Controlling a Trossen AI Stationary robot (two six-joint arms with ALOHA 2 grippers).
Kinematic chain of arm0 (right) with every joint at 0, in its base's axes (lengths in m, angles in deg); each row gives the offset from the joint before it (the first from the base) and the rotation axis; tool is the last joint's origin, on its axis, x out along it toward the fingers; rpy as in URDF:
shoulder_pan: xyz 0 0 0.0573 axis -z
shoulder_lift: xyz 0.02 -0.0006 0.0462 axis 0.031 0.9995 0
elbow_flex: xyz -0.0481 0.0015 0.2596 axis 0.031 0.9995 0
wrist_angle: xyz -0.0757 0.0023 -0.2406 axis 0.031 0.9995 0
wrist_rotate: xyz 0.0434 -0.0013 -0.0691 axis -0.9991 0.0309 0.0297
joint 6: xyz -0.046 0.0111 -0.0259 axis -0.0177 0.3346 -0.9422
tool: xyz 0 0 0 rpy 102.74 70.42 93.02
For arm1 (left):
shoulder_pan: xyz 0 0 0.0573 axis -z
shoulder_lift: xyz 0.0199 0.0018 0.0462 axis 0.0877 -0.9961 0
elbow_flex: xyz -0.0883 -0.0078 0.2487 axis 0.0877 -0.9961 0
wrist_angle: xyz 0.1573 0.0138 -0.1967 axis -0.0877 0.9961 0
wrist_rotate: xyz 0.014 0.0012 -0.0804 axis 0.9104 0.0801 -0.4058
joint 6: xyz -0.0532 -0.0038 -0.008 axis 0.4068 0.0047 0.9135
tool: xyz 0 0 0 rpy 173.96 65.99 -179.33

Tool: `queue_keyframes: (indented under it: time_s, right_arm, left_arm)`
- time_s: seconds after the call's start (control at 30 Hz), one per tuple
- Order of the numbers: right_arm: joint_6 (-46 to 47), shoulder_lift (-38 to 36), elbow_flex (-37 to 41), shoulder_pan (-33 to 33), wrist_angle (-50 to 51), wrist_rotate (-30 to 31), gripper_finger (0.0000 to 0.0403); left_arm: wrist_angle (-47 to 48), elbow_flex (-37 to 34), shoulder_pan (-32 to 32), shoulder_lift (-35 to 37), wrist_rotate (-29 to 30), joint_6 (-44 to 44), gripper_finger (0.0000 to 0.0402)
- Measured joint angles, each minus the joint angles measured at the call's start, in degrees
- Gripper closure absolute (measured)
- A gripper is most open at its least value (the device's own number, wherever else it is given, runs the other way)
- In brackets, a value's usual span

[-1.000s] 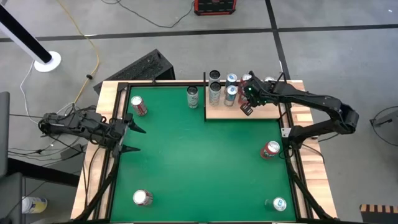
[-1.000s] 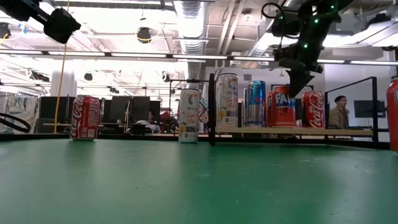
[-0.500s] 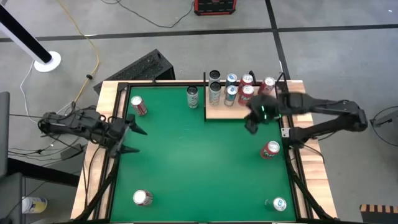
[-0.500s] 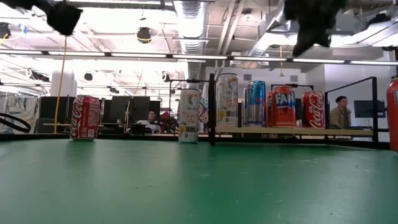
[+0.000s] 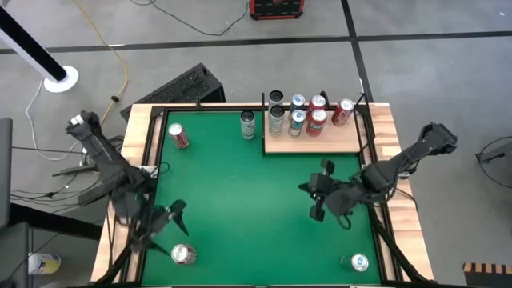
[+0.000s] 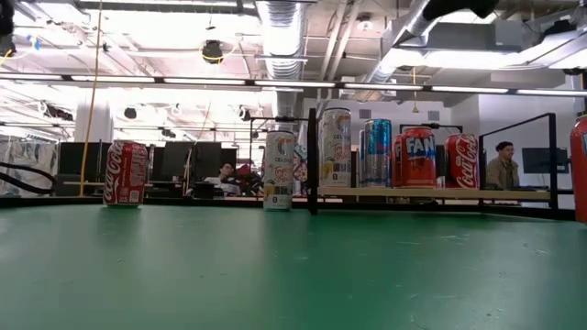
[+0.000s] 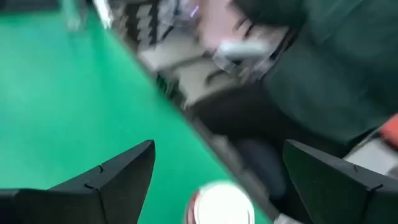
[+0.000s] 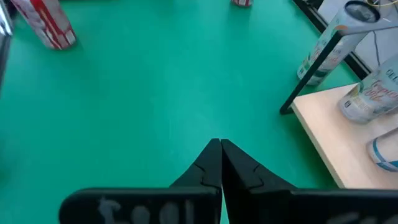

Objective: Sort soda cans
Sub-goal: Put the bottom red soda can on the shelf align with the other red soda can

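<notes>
Several soda cans stand on the wooden tray (image 5: pixel 336 142) at the far edge, among them a red one (image 5: pixel 318 120) and a silver one (image 5: pixel 278 118). Loose on the green mat stand a red can (image 5: pixel 178 136) at the far left, a white can (image 5: pixel 248 124), a red can (image 5: pixel 183 254) at the near left and a teal can (image 5: pixel 358 262) at the near right. My left gripper (image 5: pixel 170 226) is open just beside the near-left red can (image 7: pixel 221 202). My right gripper (image 8: pixel 219 155) is shut and empty over the mat (image 5: pixel 312 200).
A black post (image 8: pixel 314 74) marks the tray's left corner beside the white can (image 8: pixel 329 50). Another red can shows at the right edge of the low view (image 6: pixel 580 165); my right arm hides it in the high view. A raised black frame (image 5: pixel 136 128) borders the mat.
My left gripper has swung from the left edge toward the near edge and now stands open by the near-left red can. My right gripper has left the tray and gone toward the near edge, out over the right half of the mat. No can has moved.
</notes>
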Motion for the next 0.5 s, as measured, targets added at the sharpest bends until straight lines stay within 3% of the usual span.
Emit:
queue_keyframes:
  time_s: [0.17,0.5]
  right_arm:
    - [1.09,3.58,0.0,0.08,-0.02,0.49,0.0378]
    - [0.99,5.32,0.04,3.19,-0.78,0.38,0.0377]
  left_arm:
    - [6.78,3.51,9.76,-7.73,14.45,5.74,0.0067]
    - [9.19,3.52,12.63,-15.6,17.0,11.86,0.0067]
